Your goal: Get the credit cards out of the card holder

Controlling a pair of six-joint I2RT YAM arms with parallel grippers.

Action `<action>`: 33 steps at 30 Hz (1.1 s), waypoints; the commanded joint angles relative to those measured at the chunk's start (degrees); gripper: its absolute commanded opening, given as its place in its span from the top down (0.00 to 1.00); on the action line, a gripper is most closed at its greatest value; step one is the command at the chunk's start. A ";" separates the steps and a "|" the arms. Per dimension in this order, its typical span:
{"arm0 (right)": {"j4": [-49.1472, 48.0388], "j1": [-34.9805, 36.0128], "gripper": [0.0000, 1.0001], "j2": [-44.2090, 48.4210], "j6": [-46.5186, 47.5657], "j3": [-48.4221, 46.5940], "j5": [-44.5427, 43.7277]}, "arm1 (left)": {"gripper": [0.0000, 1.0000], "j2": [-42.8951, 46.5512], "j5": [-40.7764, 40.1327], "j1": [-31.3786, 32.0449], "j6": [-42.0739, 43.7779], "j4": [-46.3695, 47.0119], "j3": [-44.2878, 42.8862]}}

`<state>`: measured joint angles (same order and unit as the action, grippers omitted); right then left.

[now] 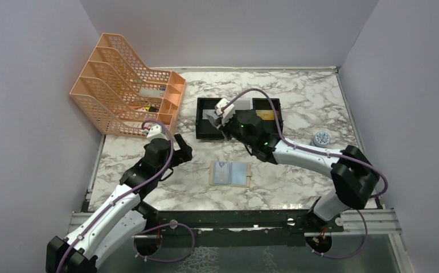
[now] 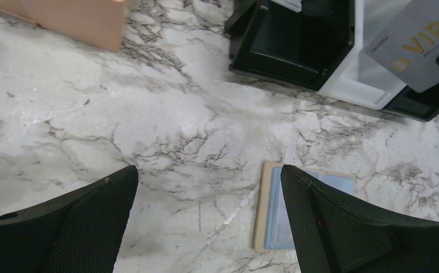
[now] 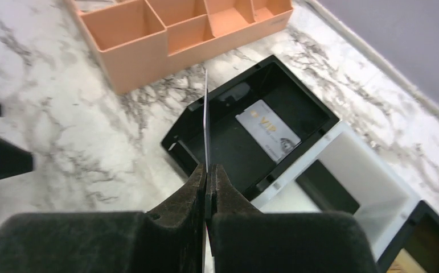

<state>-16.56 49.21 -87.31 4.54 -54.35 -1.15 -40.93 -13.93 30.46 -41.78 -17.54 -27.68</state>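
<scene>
Card holder [image 1: 231, 173] lies opened flat on the marble surface [image 1: 296, 182], grey-blue inner faces upward, near the front edge and between the two arms. Whether any cards sit in its pockets cannot be told. Left hand [image 1: 184, 154] hangs low just left of the holder, its fingers [image 2: 91, 216] spread wide apart and gripping nothing. Right hand [image 1: 224, 114] is raised over the black tray [image 3: 302, 91] at the back of the surface, clamped tight on a grey VIP card [image 2: 413, 48]. From the right wrist camera this card shows edge-on, standing upright above the tray. A second VIP card [image 3: 268, 132] lies flat inside the black tray. White tray [image 3: 370, 165] sits directly against the black one. Orange desk organiser [image 1: 126, 85] stands at the far left. Small blue-and-white round object [image 1: 320, 138] rests to the right.
</scene>
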 commanded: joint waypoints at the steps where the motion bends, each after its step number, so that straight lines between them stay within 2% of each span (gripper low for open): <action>1: 0.47 2.01 0.99 -5.54 15.23 -5.03 -11.01 | 0.01 2.14 -5.48 -0.05 -0.54 -5.45 -3.14; 4: -0.43 2.03 0.99 -9.00 19.24 -7.58 -11.37 | 0.01 3.39 -4.94 -0.05 0.09 -6.23 -4.87; 11: 7.84 1.94 0.99 -19.43 28.54 -19.71 -15.10 | 0.01 2.45 -3.92 -0.05 1.90 -8.99 -8.28; 19: 11.25 1.53 0.99 -29.22 32.50 -27.67 -21.94 | 0.01 7.89 -4.49 -0.05 0.29 -9.49 -6.41; 26: 16.98 0.09 0.99 -34.73 32.88 -34.23 -23.07 | 0.01 12.98 -5.40 0.00 -0.93 -11.43 -4.94; 33: 19.70 -0.34 0.99 -39.93 32.45 -39.56 -25.07 | 0.01 13.35 -5.92 -0.02 -1.10 -12.83 -5.47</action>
<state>0.64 49.36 -124.73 36.71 -91.05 -23.18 -27.97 -17.69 30.46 -42.52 -28.93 -33.06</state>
